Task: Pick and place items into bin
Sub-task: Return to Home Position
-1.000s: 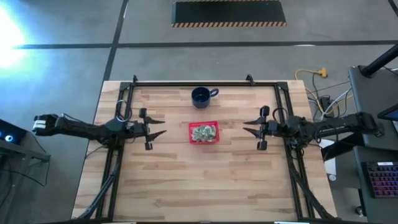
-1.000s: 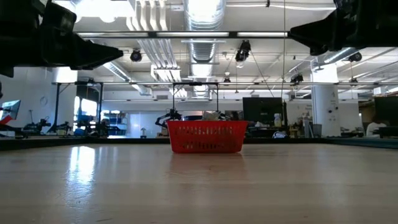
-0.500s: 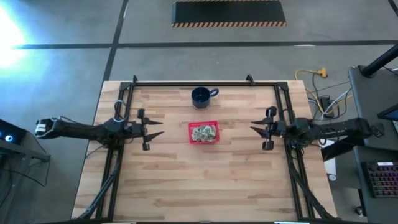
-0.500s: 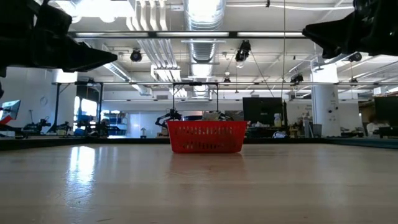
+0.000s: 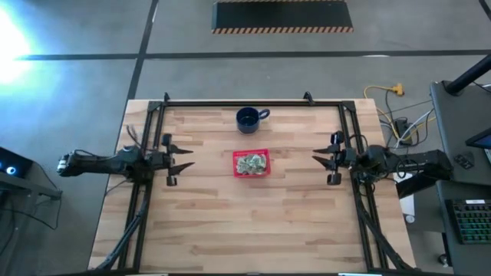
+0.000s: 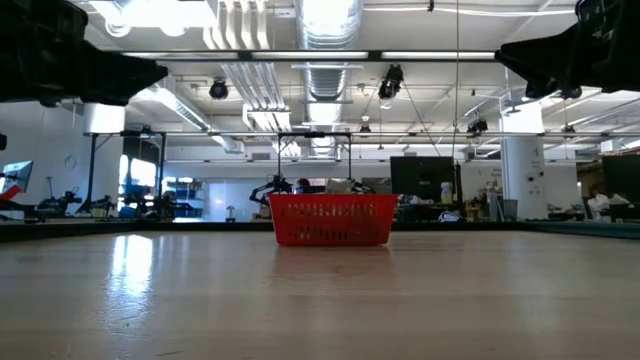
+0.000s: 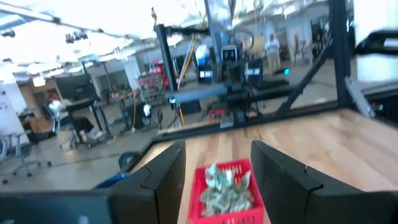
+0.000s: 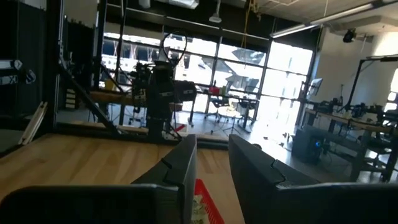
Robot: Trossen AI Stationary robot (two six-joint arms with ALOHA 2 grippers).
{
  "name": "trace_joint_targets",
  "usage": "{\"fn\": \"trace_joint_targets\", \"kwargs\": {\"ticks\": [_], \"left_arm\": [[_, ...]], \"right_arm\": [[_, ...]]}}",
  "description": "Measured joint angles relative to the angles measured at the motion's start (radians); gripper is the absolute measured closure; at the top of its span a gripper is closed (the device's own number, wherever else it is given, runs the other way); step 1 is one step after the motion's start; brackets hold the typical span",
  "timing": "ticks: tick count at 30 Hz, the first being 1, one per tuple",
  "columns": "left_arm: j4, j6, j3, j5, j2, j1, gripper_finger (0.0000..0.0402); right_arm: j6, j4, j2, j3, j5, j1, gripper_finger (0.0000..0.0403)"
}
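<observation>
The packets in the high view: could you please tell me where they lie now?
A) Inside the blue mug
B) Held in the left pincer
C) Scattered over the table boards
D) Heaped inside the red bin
D: the packets lie heaped inside the red bin, and the blue mug stands apart from it. The left wrist view shows the same heap in the bin.

Bin (image 6: 331,222) mid-table, mug (image 5: 247,118) just behind it; open tabletop (image 5: 253,222) on every other side.
</observation>
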Motion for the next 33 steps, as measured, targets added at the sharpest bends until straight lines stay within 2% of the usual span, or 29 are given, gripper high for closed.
{"fn": "trace_joint_targets", "kwargs": {"ticks": [4, 15, 23, 33], "left_arm": [[-0.081, -0.001, 0.0, 0.003, -0.079, -0.007, 0.0235], [-0.143, 0.008, 0.0, 0.065, -0.069, -0.011, 0.0235], [-0.146, 0.02, 0.0, 0.066, -0.045, -0.011, 0.0235], [-0.149, -0.007, 0.0, 0.066, -0.008, -0.011, 0.0235]], "right_arm": [[0.002, -0.039, -0.033, -0.001, 0.0, 0.0, 0.0322], [-0.004, -0.171, -0.065, -0.002, -0.011, 0.0, 0.0324], [0.001, -0.241, -0.064, -0.002, 0.0, 0.0, 0.0318], [-0.022, -0.281, -0.056, -0.002, 0.004, 0.0, 0.033]]}}
